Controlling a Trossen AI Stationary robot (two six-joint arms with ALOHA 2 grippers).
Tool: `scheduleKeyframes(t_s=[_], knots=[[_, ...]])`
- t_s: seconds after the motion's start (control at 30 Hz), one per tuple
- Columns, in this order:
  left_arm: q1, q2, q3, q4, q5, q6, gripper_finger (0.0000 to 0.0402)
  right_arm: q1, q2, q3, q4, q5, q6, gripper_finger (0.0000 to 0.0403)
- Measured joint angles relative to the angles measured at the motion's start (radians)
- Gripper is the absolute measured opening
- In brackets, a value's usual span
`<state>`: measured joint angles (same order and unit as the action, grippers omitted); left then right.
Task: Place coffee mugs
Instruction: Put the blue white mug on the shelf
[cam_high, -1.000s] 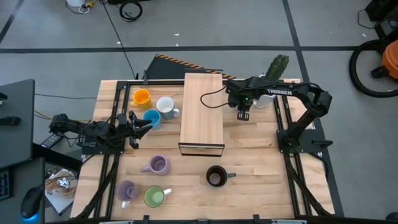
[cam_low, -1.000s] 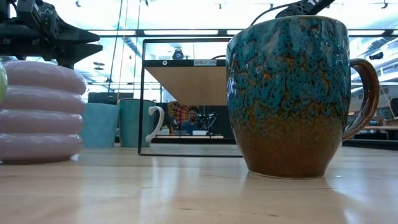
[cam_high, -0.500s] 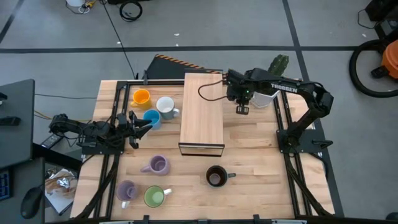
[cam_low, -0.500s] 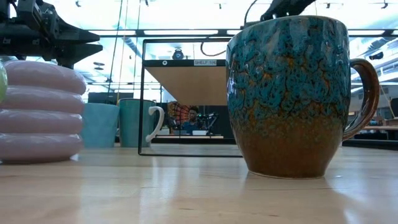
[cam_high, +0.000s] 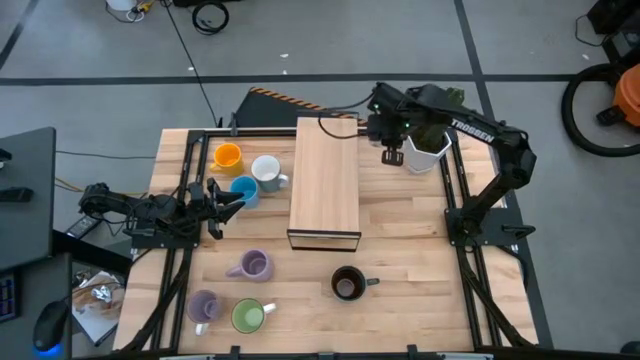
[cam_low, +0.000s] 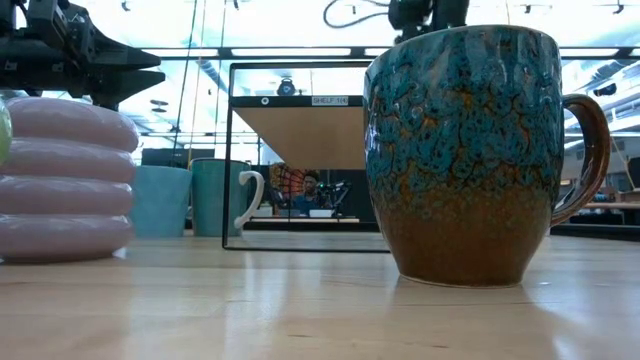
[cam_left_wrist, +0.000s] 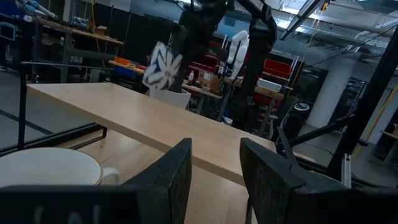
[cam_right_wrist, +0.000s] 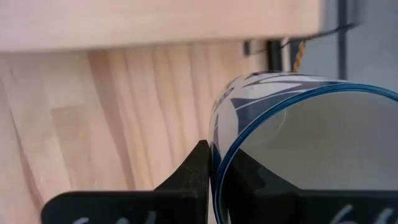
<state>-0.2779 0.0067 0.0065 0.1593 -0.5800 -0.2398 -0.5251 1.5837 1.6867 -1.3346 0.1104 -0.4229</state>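
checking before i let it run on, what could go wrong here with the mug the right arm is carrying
The right gripper pinches only the rim of the white-and-blue mug, a thin hold that might slip. In the high view the mug hangs close beside the shelf's wooden top, so it might clip that edge. The cactus pot stands close on the other side.

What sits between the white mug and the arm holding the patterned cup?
The wooden shelf lies between the white mug and the right tool, which pinches the rim of a white-and-blue patterned mug. The high view shows it.
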Motion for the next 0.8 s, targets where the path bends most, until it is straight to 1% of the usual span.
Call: scheduleKeyframes(t_s=[0.07, 0.2, 0.27, 0.4, 0.57, 0.67, 0.8], knots=[[0.0, 0.0, 0.0, 0.0, 0.0, 0.0, 0.0141, 0.002, 0.0, 0.031, -0.004, -0.004, -0.011, 0.003], [0.0, 0.0, 0.0, 0.0, 0.0, 0.0, 0.0141, 0.014, 0.002, 0.069, 0.008, -0.045, -0.038, 0.0029], [0.0, 0.0, 0.0, 0.0, -0.003, 0.0, 0.0141, 0.027, 0.026, 0.103, 0.015, -0.059, -0.05, 0.0029], [0.006, 0.0, 0.0, 0.0, -0.011, 0.0, 0.0141, 0.04, 0.133, 0.227, -0.002, -0.065, -0.079, 0.0029], [0.024, 0.0, 0.003, -0.003, -0.008, -0.003, 0.0141, 0.04, 0.284, 0.424, -0.1, -0.062, -0.111, 0.003], [0.028, 0.0, 0.014, -0.019, 0.0, -0.002, 0.0141, 0.033, 0.337, 0.469, -0.083, -0.074, -0.114, 0.0031], [0.028, 0.0, 0.022, -0.018, 0.0, -0.001, 0.0141, 0.031, 0.376, 0.49, -0.095, -0.065, -0.12, 0.0032]])
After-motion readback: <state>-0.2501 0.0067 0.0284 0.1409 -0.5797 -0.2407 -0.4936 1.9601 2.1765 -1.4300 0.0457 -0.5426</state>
